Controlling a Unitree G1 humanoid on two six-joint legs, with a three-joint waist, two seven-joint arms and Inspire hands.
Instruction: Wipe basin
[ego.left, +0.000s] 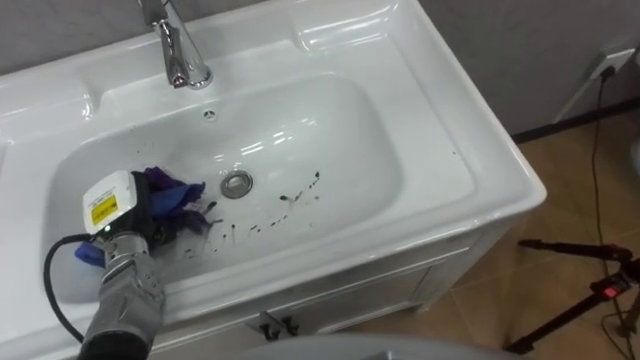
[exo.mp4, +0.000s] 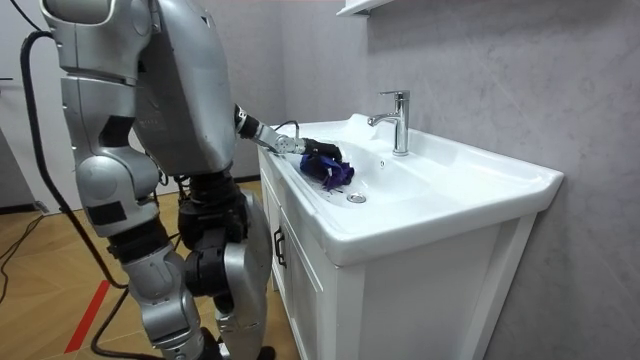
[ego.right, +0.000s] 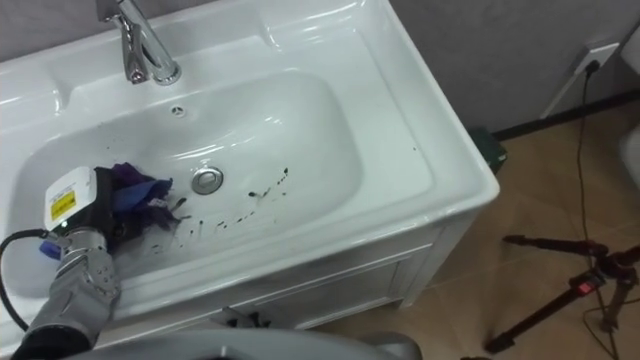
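Robot stands at the front of a white vanity, left arm reaching down into the basin.

Left hand sits low on the basin floor, near the front wall. A bunched purple cloth is heaped under and ahead of it. Cannot tell whether the hand grips the cloth or only bears on it; the cloth covers its front.

Drain lies just beyond the cloth, to the hand's right. Dark specks are scattered further right of the hand, past the drain and along the front slope. Some may be under the cloth now. Faucet is well ahead of the hand at the back rim.

Risks, as judged:
- The cloth is wadded, so little of it meets the porcelain. A stroke may smear or skip the specks.
- If the hold is loose, a sweep to the right could leave the cloth behind.
- A trailing fold could catch in the drain.
- On the curved wall, pressure may lift off.
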